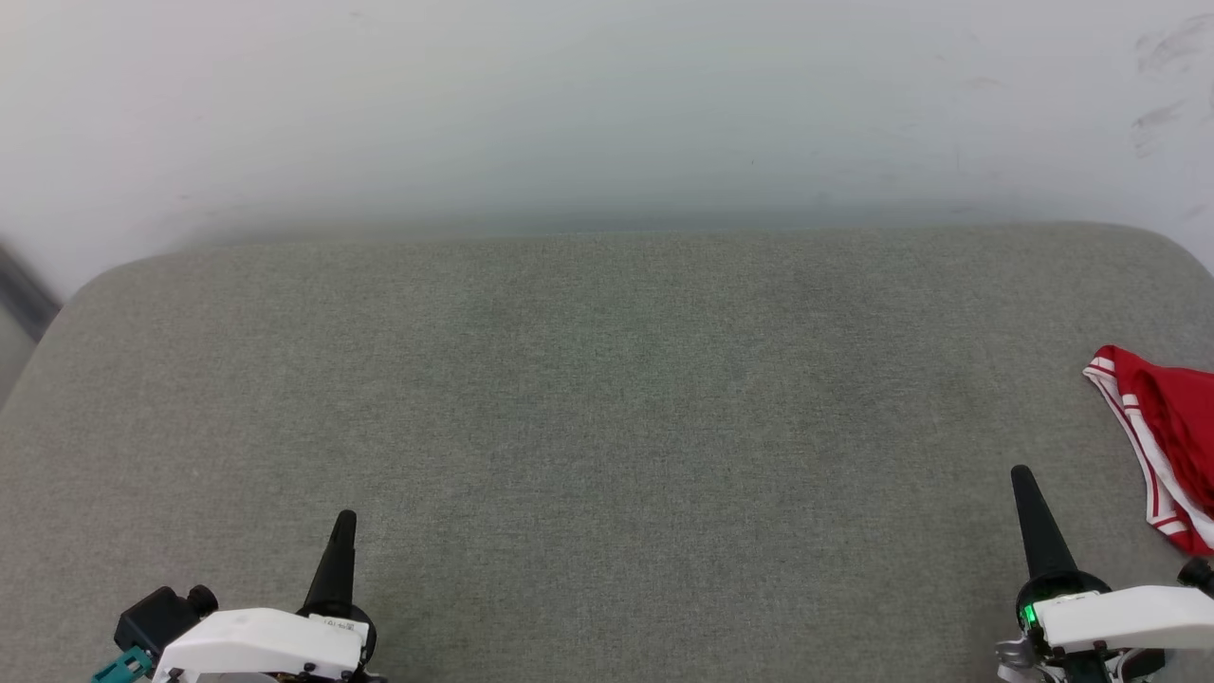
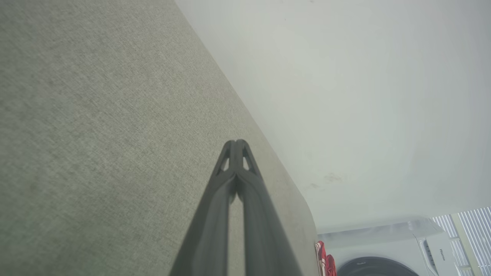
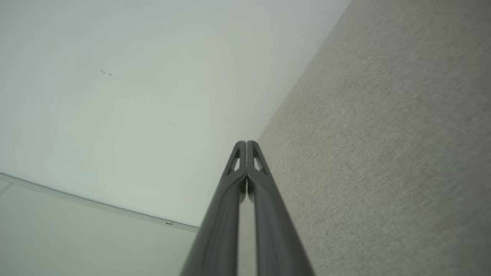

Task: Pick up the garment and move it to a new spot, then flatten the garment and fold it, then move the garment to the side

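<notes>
My right fingers (image 1: pixel 1032 507) are clenched tip to tip with nothing between them, and so are my left fingers (image 1: pixel 338 555). Each wrist view shows its pair pressed together, with bare grey cloth and pale wall beyond. Both pairs sit at the near edge of the desk (image 1: pixel 607 427), the right pair toward its right end and the left pair toward its left end.

The garment (image 1: pixel 1167 436), a red jersey with white-and-red striped trim, lies at the desk's right edge. The head view cuts it off there, so I cannot tell whether it is folded or bunched, nor how far it runs toward or past that edge. What I see is a red lobe with a striped band slanting from the desk's far side toward its near side, roughly along the right edge.

From my right fingers the jersey lies to the right and a little farther in from the desk's near edge, close by. From my left fingers it is well apart, across nearly the whole width of the desk. My right arm is plainly the nearer one. The left wrist view catches a scrap of the same red by the desk's rounded right corner.

A jersey at the desk's side with both pairs of fingers empty fits a garment waiting to be picked up, and equally one folded and set aside. With so little of it in sight, I judge neither.
</notes>
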`<state>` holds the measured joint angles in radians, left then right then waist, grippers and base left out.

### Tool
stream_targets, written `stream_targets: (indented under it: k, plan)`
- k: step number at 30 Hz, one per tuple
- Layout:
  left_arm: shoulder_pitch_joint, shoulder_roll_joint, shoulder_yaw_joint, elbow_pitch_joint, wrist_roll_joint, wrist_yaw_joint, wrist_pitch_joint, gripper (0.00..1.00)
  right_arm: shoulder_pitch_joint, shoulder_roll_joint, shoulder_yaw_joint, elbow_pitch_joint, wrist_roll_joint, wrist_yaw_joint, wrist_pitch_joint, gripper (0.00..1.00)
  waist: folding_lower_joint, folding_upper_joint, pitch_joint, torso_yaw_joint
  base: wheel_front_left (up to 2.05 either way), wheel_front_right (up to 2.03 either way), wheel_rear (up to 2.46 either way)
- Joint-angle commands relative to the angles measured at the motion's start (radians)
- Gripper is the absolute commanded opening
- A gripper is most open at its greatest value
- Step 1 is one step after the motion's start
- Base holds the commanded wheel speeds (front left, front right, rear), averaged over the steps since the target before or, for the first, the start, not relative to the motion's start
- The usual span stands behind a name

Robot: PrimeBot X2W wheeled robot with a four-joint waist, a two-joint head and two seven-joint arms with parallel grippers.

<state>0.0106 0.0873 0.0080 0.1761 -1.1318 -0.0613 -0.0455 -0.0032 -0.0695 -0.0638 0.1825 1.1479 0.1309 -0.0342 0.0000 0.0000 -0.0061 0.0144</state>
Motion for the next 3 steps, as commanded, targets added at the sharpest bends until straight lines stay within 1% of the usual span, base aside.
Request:
stream_targets:
  k: [1,3]
  plan:
    - [-0.028,0.004,0.006,-0.003,-0.028,-0.007,0.007,0.0,-0.03,-0.007,-0.003,-0.003,0.029,0.0,0.006,0.0,0.0,0.0,0.0,0.0,0.0,0.0,0.0]
    - [-0.032,0.004,0.009,0.0,-0.05,-0.01,0.012,0.0,-0.032,-0.007,-0.003,-0.001,0.049,0.0,0.01,0.0,0.0,0.0,0.001,-0.001,0.0,0.0,0.0]
